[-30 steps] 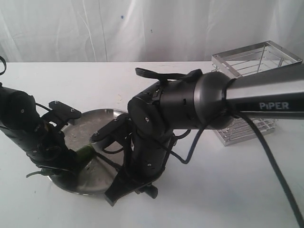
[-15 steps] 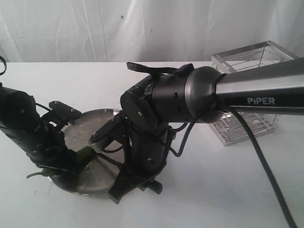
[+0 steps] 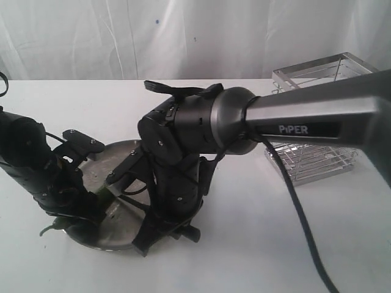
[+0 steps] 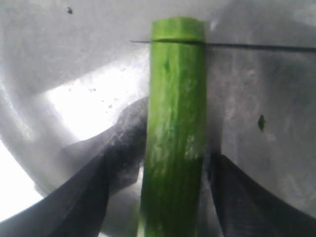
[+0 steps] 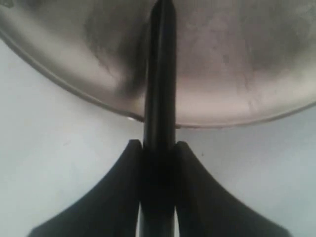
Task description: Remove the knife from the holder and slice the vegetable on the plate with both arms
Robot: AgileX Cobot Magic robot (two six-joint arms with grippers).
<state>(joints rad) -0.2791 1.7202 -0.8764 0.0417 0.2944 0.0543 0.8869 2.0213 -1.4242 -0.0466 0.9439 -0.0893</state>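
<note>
The green vegetable (image 4: pixel 175 123) lies on the steel plate (image 4: pixel 74 59), with my left gripper (image 4: pixel 173 165) open around it, one black finger (image 4: pixel 84 197) on each side. The knife blade (image 4: pixel 247 47) shows as a thin dark line across the vegetable close to its cut end. The black knife handle (image 5: pixel 159 98) is held in my right gripper (image 5: pixel 159 150), which is shut on it at the plate's rim (image 5: pixel 74 86). In the exterior view the left arm (image 3: pixel 36 171) crouches over the plate (image 3: pixel 116 155). The right arm (image 3: pixel 183 152) reaches across it.
The wire holder (image 3: pixel 317 122) stands on the white table at the back right, behind the grey PiPER link (image 3: pixel 305 128). A black cable (image 3: pixel 299 213) hangs from that link to the table's front. A white curtain closes off the back.
The right arm has leaned further left over the plate. The left arm has stayed where it was, its gripper open around the vegetable.
</note>
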